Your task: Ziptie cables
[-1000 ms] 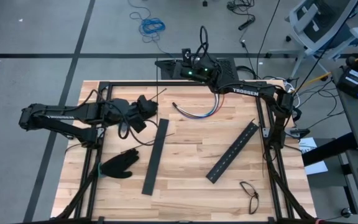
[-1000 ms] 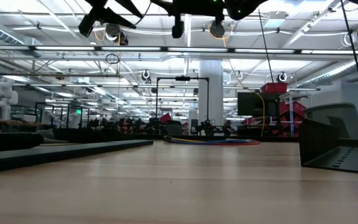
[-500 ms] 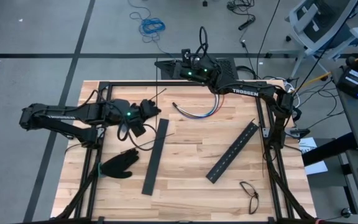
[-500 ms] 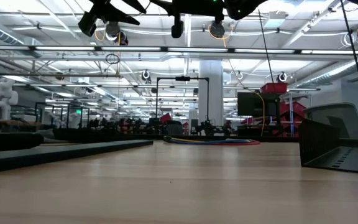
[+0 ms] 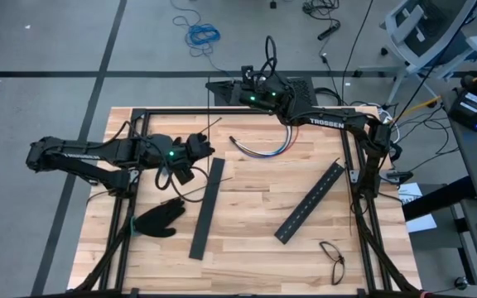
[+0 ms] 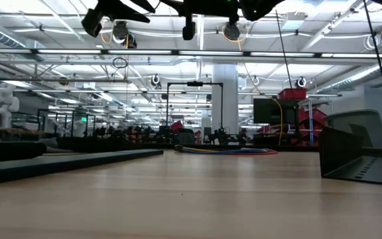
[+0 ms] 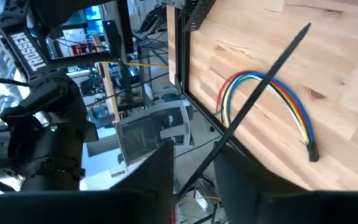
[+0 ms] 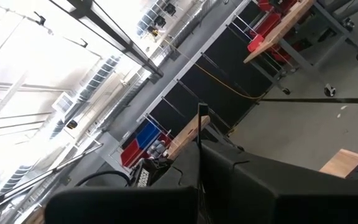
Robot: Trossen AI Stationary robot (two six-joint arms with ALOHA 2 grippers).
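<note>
The cables (image 5: pixel 261 150) lie on the table (image 5: pixel 255 217) toward its far edge, a shallow arc of red, blue, white and yellow-green wires. Their long axis runs roughly 9-to-3 in my overhead view, and both ends curl up toward 12. My left pincer (image 5: pixel 199 147) hangs above the wood just beside them, so the bundle sits at about 3 o'clock from it. It is closing around a ziptie (image 5: pixel 214 126), a thin dark strip that runs 12-to-6. From the left wrist camera that ziptie (image 7: pixel 260 87) runs out from between the left pincer's (image 7: pixel 194 155) fingers and crosses over the arc of cables (image 7: pixel 297 113), though it is in the air above them, not touching. My right pincer (image 5: pixel 218 84) is parked at the far rim, with the cables at about 5 o'clock from it. It is clenched, and a thin dark strip stands between its fingers on its own camera; I can't tell whether that is another ziptie. From overhead the two arms look about equally near, but the right one carries the strip. I judge the next move turns on swinging the strip's tip from 6 toward 3 o'clock, crosswise to the wires. Two black bars, only the right one slotted, lie nearer me, well apart from the bundle.
</note>
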